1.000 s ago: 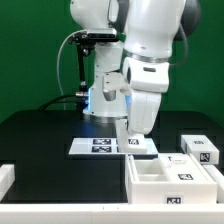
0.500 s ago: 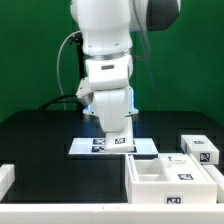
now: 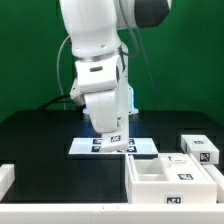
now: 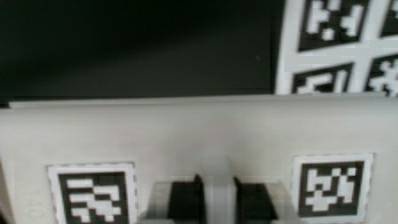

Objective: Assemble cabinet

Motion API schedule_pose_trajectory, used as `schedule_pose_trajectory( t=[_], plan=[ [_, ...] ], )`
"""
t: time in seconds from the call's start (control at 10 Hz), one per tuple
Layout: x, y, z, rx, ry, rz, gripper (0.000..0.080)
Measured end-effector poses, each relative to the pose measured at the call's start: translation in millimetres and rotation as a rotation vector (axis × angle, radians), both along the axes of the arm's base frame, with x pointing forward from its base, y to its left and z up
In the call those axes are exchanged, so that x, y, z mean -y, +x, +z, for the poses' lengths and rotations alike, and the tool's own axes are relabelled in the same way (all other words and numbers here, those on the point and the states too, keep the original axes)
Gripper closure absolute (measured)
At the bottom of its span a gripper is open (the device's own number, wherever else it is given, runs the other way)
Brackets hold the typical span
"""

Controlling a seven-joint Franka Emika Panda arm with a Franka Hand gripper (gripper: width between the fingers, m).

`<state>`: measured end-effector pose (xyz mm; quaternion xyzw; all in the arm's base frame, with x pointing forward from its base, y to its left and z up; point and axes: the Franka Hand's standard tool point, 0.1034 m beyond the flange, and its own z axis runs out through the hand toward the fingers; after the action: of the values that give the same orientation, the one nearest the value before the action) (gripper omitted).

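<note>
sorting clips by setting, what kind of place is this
Most likely a robotics lab test bench, not a home or workshop: a white robot arm stands on a black table before a plain green backdrop, and the white cabinet parts carry black-and-white marker tags.

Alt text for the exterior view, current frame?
White robot arm bends down at centre, its gripper low over the marker board on a black table. An open white cabinet box and a tagged block sit at the exterior view's right.
</note>
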<state>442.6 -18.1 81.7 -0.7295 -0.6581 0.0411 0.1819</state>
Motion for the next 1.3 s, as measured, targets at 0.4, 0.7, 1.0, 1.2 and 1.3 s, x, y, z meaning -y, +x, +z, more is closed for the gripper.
schedule_pose_trajectory(
  t=[0.4,0.7,1.0,1.2,1.3],
  plan=[
    [-1.9,-0.9,-1.4,-0.040,0.009,0.009,0.0735],
    [-3.2,7.9,4.7,0.093,0.002,0.009,0.0735],
    [9.5,-0.6,7.9,0.321,-0.084,-0.013,0.0735],
    [10.6,0.4,6.3,0.358,-0.106,-0.007,0.0735],
    [4.8,2.9,6.3,0.412,-0.126,0.026,0.0735]
  ],
)
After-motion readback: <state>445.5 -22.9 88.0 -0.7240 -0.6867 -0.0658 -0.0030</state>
